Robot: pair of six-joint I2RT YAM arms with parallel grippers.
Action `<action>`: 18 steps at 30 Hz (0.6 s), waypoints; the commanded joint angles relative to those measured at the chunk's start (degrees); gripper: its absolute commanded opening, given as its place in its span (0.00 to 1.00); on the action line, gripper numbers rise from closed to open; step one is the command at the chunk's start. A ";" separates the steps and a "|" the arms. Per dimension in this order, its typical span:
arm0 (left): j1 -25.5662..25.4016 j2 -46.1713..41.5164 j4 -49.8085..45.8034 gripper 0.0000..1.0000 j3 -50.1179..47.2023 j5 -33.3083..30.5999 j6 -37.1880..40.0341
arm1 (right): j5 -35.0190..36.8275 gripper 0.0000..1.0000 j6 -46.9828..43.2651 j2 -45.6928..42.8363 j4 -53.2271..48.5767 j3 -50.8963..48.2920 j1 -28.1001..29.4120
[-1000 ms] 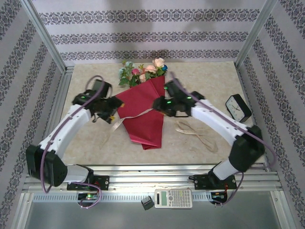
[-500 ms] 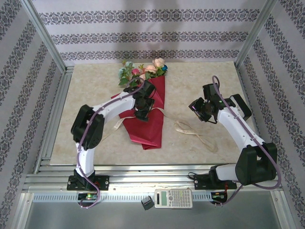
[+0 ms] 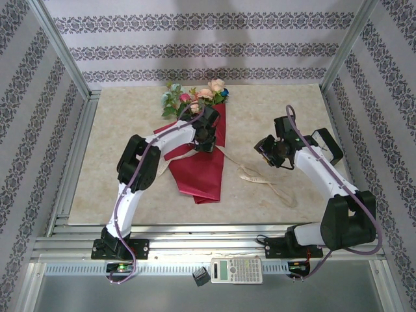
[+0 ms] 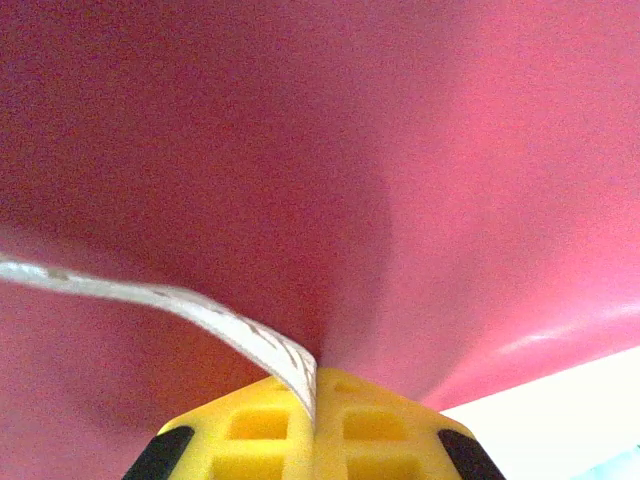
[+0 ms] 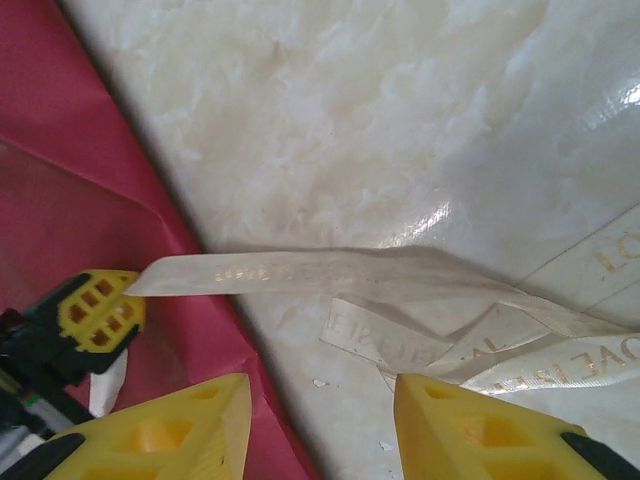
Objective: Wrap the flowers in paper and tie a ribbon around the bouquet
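Jaws of the left gripper (image 4: pixel 312 420) are pressed tight together, with the cream ribbon (image 4: pixel 200 305) pinched between their yellow tips and running off to the left, close over the crimson paper (image 4: pixel 380 150). From above, this gripper sits on the upper part of the bouquet (image 3: pixel 201 172), just below the flowers (image 3: pixel 195 97), and its arm curves in across the table (image 3: pixel 117 188) from the near left. The right gripper (image 5: pixel 320 425) has its two yellow fingers spread with nothing between them, and hovers over the marble to the right of the bouquet. There are two grippers, one bouquet, one ribbon, one black clock (image 3: pixel 328 147) near the table's right edge and one calculator (image 3: pixel 236 270) on the near rail. The right wrist view resolves gold lettering on the ribbon, several loose folds of it lying on the table, and the left gripper's yellow tip at the ribbon's end. The top view gives the ribbon's run from the bouquet out to the right, and the pink, peach and blue blooms at the cone's far end.
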 commanded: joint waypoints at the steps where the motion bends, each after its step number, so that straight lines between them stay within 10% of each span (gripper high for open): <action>1: 5.69 -10.64 -0.85 0.00 -3.66 0.89 8.93 | 2.45 0.43 -1.23 -0.50 -2.52 1.32 1.98; 18: 31.83 -37.50 1.88 0.00 -33.44 4.45 23.12 | 3.45 0.49 11.06 13.68 -0.64 6.47 13.98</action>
